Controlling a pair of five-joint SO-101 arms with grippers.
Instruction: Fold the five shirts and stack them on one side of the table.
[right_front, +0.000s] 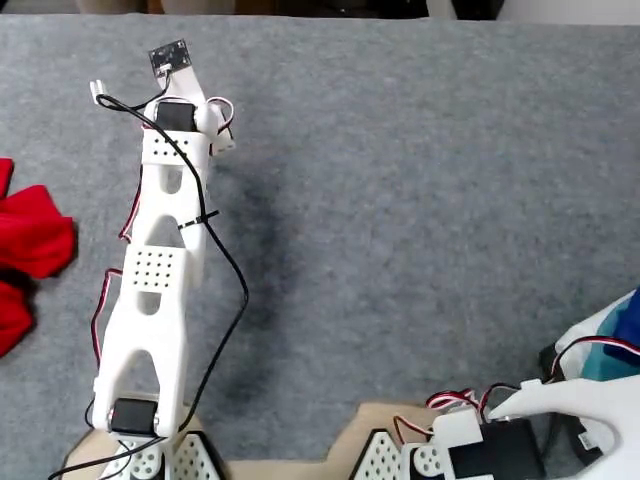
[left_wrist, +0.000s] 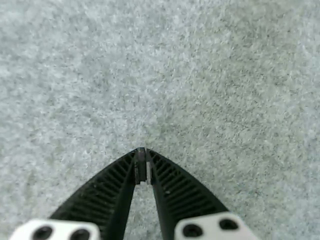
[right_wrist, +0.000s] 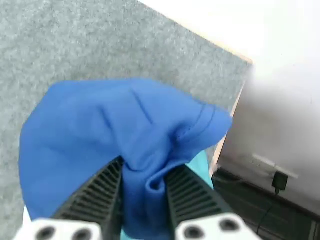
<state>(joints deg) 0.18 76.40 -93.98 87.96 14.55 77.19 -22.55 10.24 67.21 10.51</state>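
Note:
A crumpled red shirt (right_front: 28, 250) lies at the table's left edge. My left arm stretches toward the far side of the grey felt; its gripper (left_wrist: 142, 165) is shut with nothing in it, tips touching just above the felt. At the table's right edge my right gripper (right_wrist: 144, 175) is shut on a bunched blue shirt (right_wrist: 110, 145), whose fabric bulges out between the black fingers (right_wrist: 95, 195). A sliver of the blue shirt (right_front: 632, 320) shows in the high view over white and teal cloth (right_front: 600, 345).
Grey felt (right_front: 420, 200) covers the table, bare across the middle and back. The wooden table edge (right_wrist: 235, 107) runs close beside the blue shirt. Arm bases and cables (right_front: 480, 440) crowd the near edge.

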